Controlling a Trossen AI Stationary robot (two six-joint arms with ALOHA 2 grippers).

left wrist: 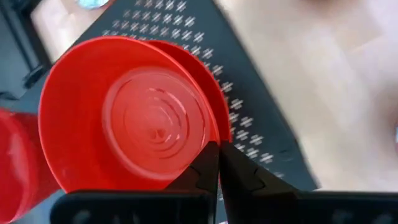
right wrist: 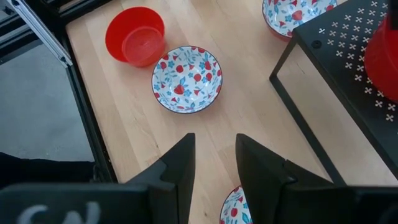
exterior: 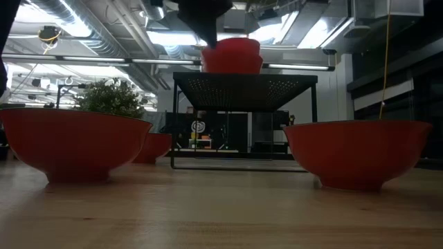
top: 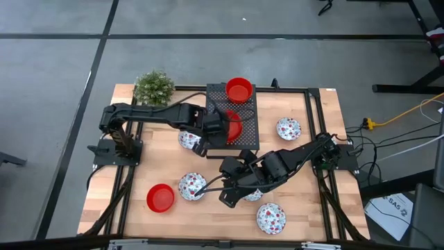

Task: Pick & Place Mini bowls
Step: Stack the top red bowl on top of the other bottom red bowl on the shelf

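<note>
A black perforated box (top: pixel 232 114) stands mid-table with one red mini bowl (top: pixel 238 89) on its far end. My left gripper (top: pixel 223 129) is shut on a second red bowl (left wrist: pixel 137 118) over the box's near half, low over its top (exterior: pixel 232 66). Whether the bowl rests on the box, I cannot tell. My right gripper (right wrist: pixel 214 155) hangs open above the table near the front with nothing between its fingers. Another red bowl (top: pixel 160 198) and floral bowls (top: pixel 192 186), (top: pixel 288 128), (top: pixel 270 217) sit on their bases on the wood. My left gripper pinches the red bowl's rim (left wrist: pixel 211 134) between its two fingers, one finger (left wrist: pixel 202 171) inside the bowl and the other outside. The fingers slant down from the table's left. The bowl is tilted, its opening turned toward the wrist, over the box's perforated top (left wrist: pixel 261 118).
A green plant (top: pixel 153 87) stands at the far left corner. A floral bowl (top: pixel 187 139) lies partly under my left arm, and another (right wrist: pixel 233 208) lies right below my right gripper. A black frame (top: pixel 319 139) borders the table.
</note>
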